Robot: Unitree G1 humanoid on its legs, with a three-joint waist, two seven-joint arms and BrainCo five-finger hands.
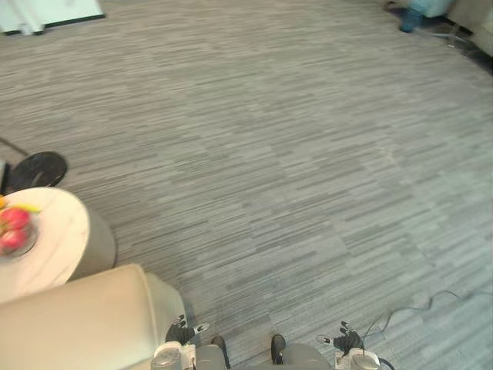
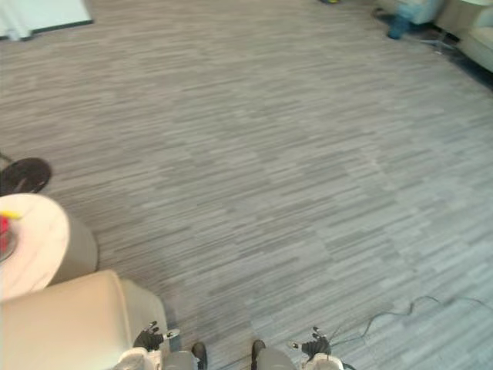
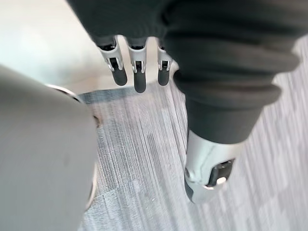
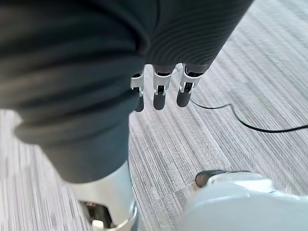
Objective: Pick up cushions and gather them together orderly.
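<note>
Grey striped carpet (image 1: 293,154) spreads beyond a cream armchair (image 1: 77,316). Just beside the armchair hangs the left hand (image 1: 179,333), farther off the right hand (image 1: 348,341), both straight-fingered and empty; whether the armchair carries cushions cannot be told.

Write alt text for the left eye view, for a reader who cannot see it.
Grey striped carpet stretches ahead, with the robot's left hand and right hand hanging open and empty at the bottom edge. At lower left stand a cream upholstered seat and a round white table bearing a bowl of red fruit.
</note>
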